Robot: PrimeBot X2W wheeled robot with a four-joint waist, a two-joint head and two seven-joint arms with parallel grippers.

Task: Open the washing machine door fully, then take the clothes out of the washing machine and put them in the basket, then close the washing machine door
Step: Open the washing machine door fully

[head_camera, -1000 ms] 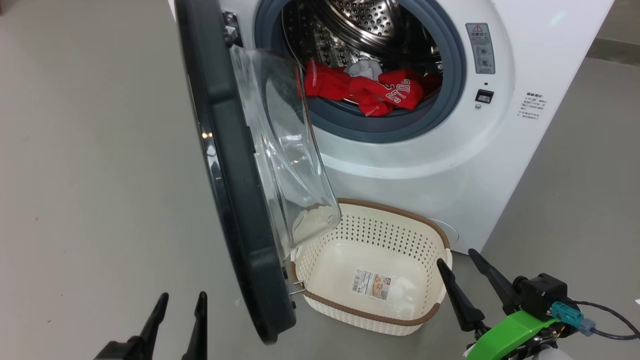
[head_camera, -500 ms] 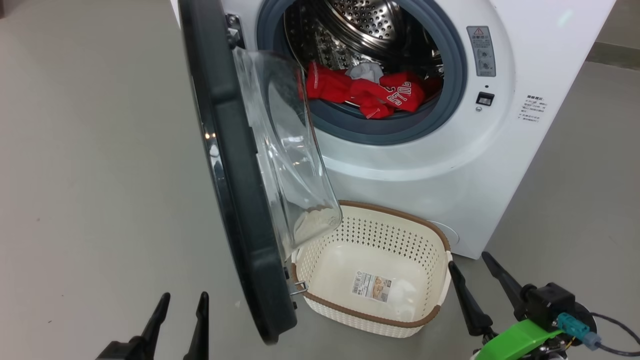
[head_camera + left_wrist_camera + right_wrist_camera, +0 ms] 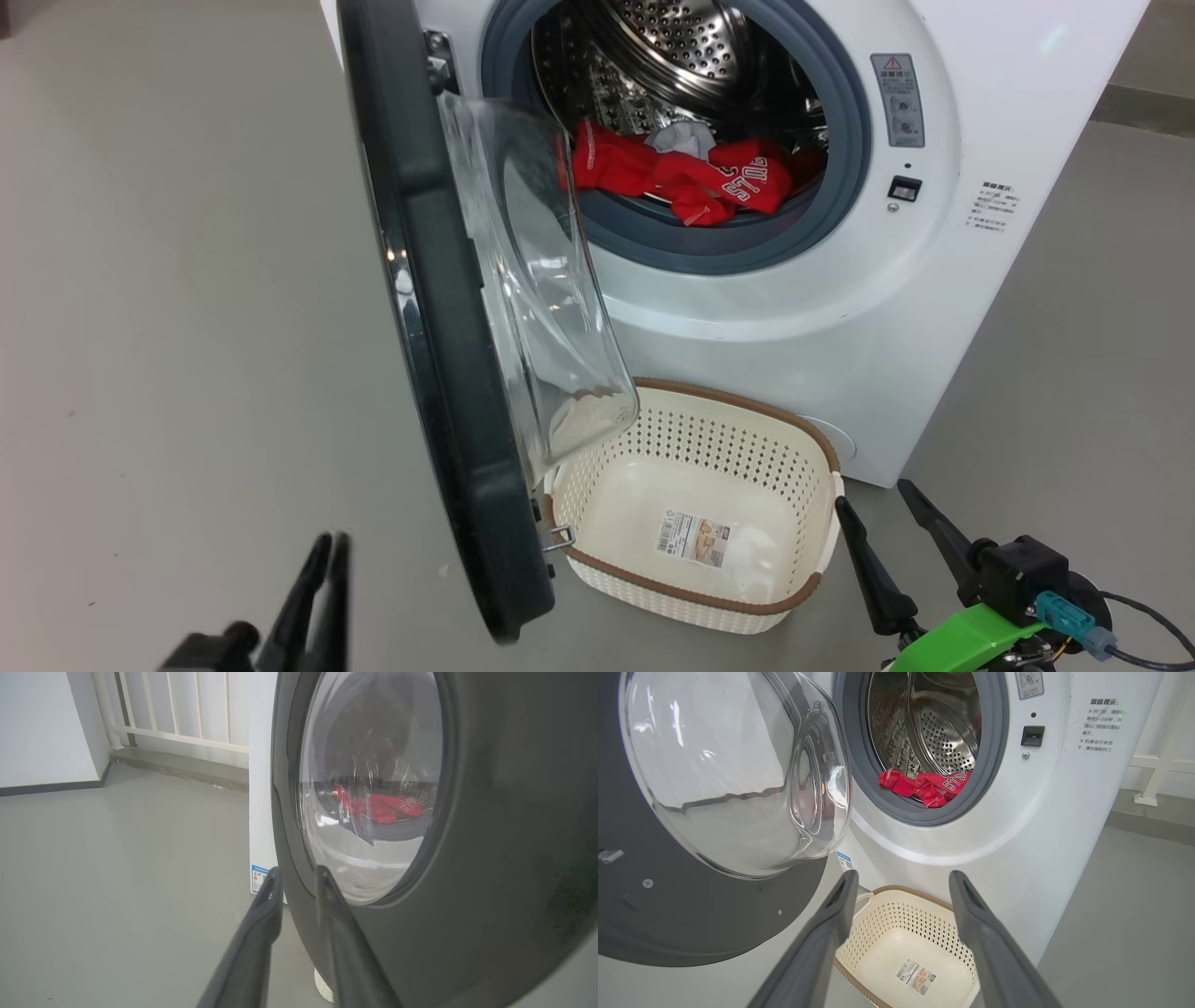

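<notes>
The white washing machine [image 3: 840,280] stands with its door [image 3: 439,327] swung out, edge-on to the head view, glass bowl facing the drum. Red clothes [image 3: 681,177] with a white piece lie at the drum's front lip, also seen as the clothes [image 3: 924,784] in the right wrist view. The cream basket [image 3: 728,397] sits on the floor under the opening with nothing but its sticker inside. My left gripper [image 3: 329,551] hangs low on the outer side of the door [image 3: 490,812], fingers a narrow gap apart. My right gripper [image 3: 870,518] is open beside the basket [image 3: 901,914], holding nothing.
Grey floor [image 3: 168,327] spreads to the left of the door. A white wall and a white railing [image 3: 187,723] on a raised kerb stand behind the machine. A cable [image 3: 1148,616] trails from my right wrist. A kerb [image 3: 1148,816] runs at the right.
In the head view my left gripper's fingers have drawn much closer together and shifted slightly. The right gripper has drifted a little right and down. The camera has shifted slightly.
</notes>
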